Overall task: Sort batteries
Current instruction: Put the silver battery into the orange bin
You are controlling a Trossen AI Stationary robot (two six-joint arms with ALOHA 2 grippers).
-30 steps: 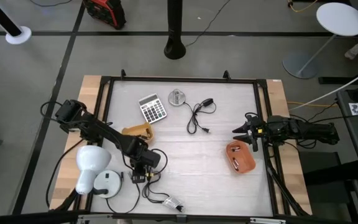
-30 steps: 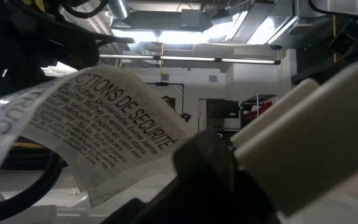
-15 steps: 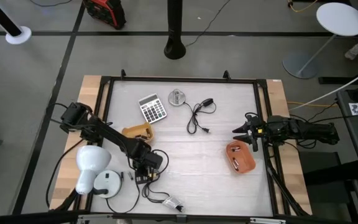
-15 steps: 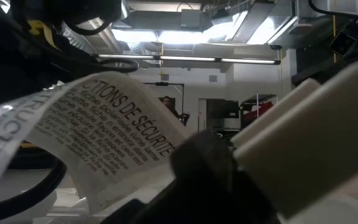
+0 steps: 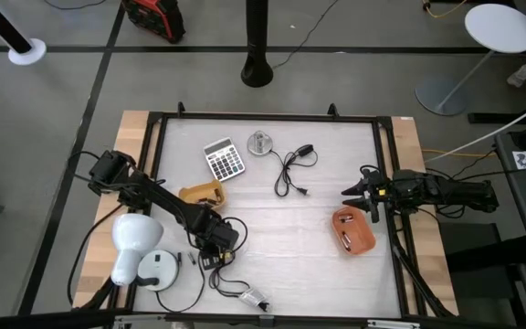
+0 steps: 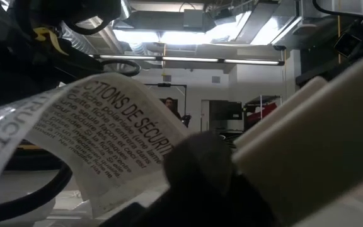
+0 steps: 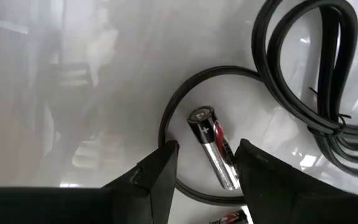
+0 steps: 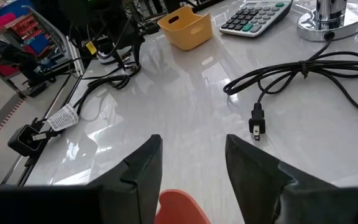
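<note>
- Left gripper (image 7: 204,165): we log it low over the white table (image 5: 281,228), near the front-left corner, fingers spread and holding nothing.
- Battery (image 7: 213,146): we count one silver and black cell with a red band lying flat on the table, partly in the gap between the left gripper's fingers and reaching out past their tips; it touches neither finger that we can see.
- Second battery (image 7: 229,218): we note only an end of it, just beside the right-hand finger of that gripper, close under the wrist camera.
- Black cable (image 7: 309,81): we record a bundled coil ahead of the left gripper and off to one side; one thin loop of it curves round the first battery.
- Right gripper (image 5: 362,197): we log it at the table's right edge, fingers spread, nothing between them.
- Orange tray (image 5: 353,230): we find it just below and in front of the right gripper, with two batteries in it.
- Yellow tray (image 5: 200,193): we place it well beyond the right gripper, close to the left arm.
- Calculator (image 5: 224,159), silver disc stand (image 5: 260,143) and plug cord (image 5: 292,169): we list them at the far side of the table, away from both grippers.
- Printed safety label (image 6: 99,132): we see it close in front of the low camera, blocking part of that view.
</note>
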